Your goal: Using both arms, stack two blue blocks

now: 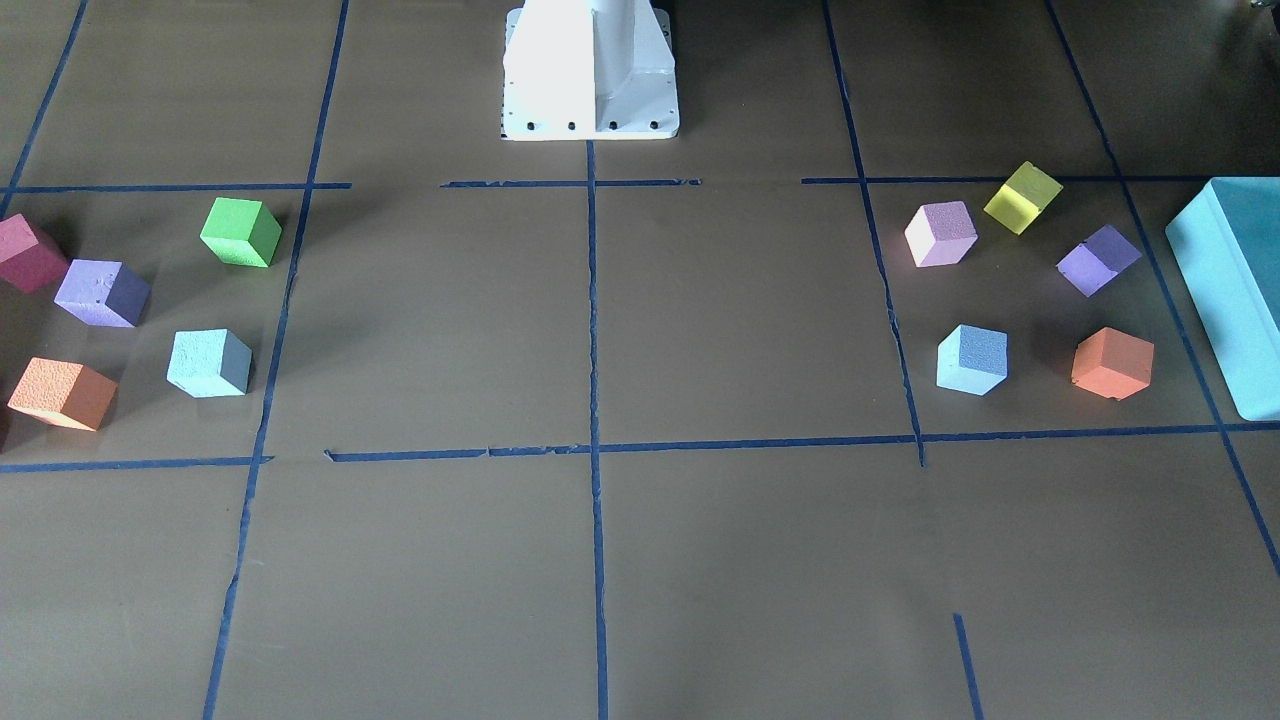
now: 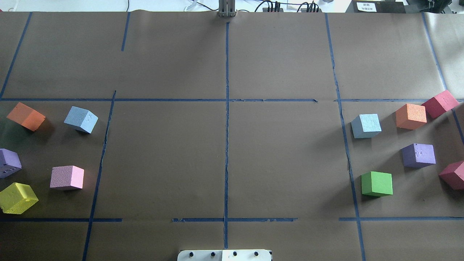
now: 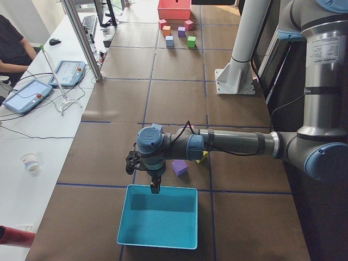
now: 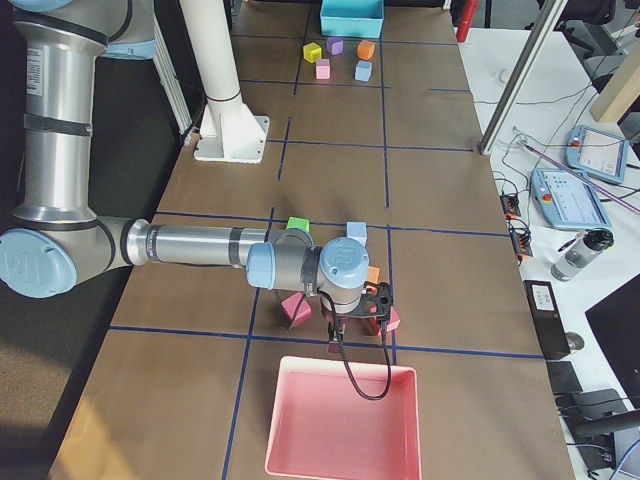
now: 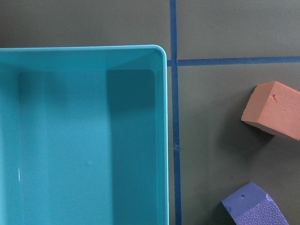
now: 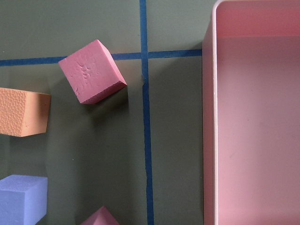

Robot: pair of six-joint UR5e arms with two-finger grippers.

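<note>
The left blue cube (image 2: pixel 81 119), a pale sky-blue foam block with rough faces, sits on the brown paper-covered table (image 2: pixel 166 156). It is far out to the left of the white pedestal base (image 2: pixel 224 255) and forward of it. Near it, farther from the pedestal, lies an orange foam cube (image 2: pixel 26 116). A lilac-pink foam cube (image 2: pixel 67 177), a purple foam cube (image 2: pixel 9 163) and a yellow foam cube (image 2: pixel 17 197) lie less far forward of the pedestal.

The right blue cube (image 2: pixel 366 125), the same kind of block, sits far out to the pedestal's right and about as far forward. A second orange cube (image 2: pixel 410 116) is near it on the side away from the pedestal, and a green foam cube (image 2: pixel 377 183) lies less far forward. The 2 blue cubes are well apart, each flat on the table and touching no other cube.

My left arm (image 3: pixel 234 144) stretches away from the pedestal. Its jaws hang over the pedestal-side rim of a teal plastic tray (image 3: pixel 157 223). My right arm (image 4: pixel 200 245) reaches out on the pedestal's other side, with its jaws at the pedestal-side rim of a pink plastic tray (image 4: pixel 345 430). Both pairs of jaws show only in the side views, so I cannot tell whether they are spread or closed.
</note>
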